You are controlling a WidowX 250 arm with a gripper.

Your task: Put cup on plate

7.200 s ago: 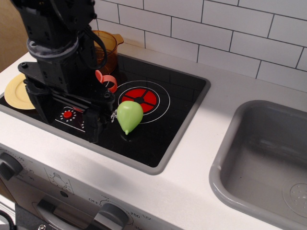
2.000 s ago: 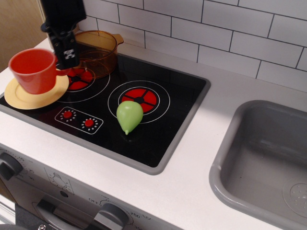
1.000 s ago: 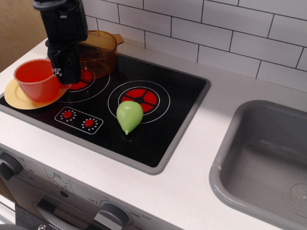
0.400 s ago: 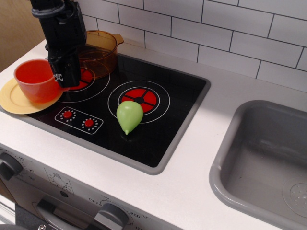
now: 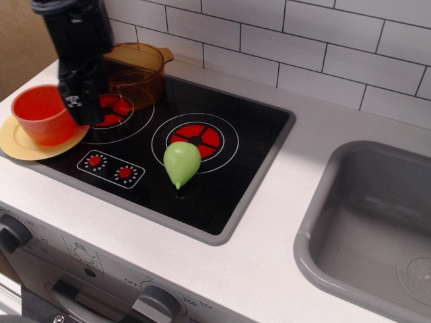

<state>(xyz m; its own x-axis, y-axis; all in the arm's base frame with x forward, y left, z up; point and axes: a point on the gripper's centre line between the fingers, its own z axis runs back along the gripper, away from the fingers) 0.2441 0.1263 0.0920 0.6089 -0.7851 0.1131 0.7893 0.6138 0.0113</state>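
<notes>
**Cup on the plate, but the grip may drag it**

Cup sits on the plate at the far left. The gripper is at its handle side; whether it clasps it, I cannot tell. Lifting away unreleased could tip the cup toward the pot or pear.

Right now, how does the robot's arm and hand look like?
The arm is black and blocky, made of matte plastic housings. It narrows down to the hand, which is also black and carries a small white marking on its side. No cables show.
</notes>
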